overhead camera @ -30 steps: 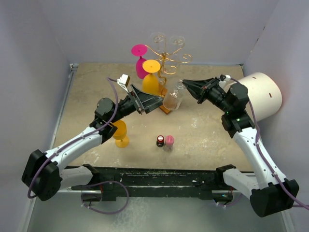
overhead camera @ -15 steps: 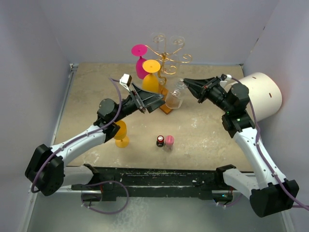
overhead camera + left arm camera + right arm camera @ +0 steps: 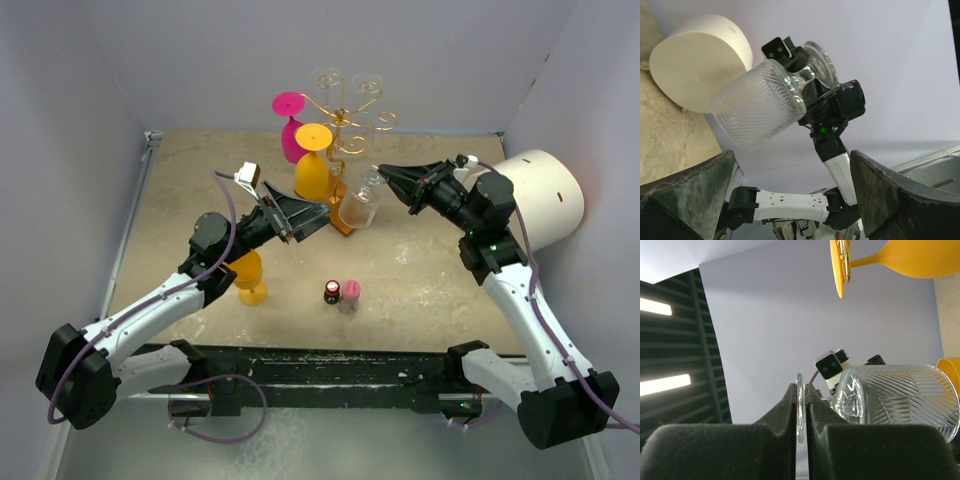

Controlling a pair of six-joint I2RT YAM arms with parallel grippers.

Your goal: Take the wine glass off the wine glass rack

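The gold wire wine glass rack (image 3: 347, 112) stands at the back on its brown base (image 3: 343, 224). A clear ribbed wine glass (image 3: 358, 205) hangs tilted just right of the rack, bowl down. My right gripper (image 3: 381, 172) is shut on its round foot (image 3: 800, 407), and the ribbed bowl (image 3: 900, 395) shows beyond the fingers. My left gripper (image 3: 310, 214) is open, just left of the bowl and apart from it; in the left wrist view the bowl (image 3: 760, 110) floats above the wide-spread fingers (image 3: 895, 195). An orange glass (image 3: 312, 168) and a pink glass (image 3: 290, 128) hang on the rack.
A second orange glass (image 3: 249, 279) stands on the table under my left arm. Two small bottles (image 3: 341, 292) stand near the front middle. A big white cylinder (image 3: 540, 198) lies at the right wall. Grey walls close in the table on three sides.
My left arm has drawn back a little toward the left, its gripper still open. The right gripper and the clear glass have barely moved.
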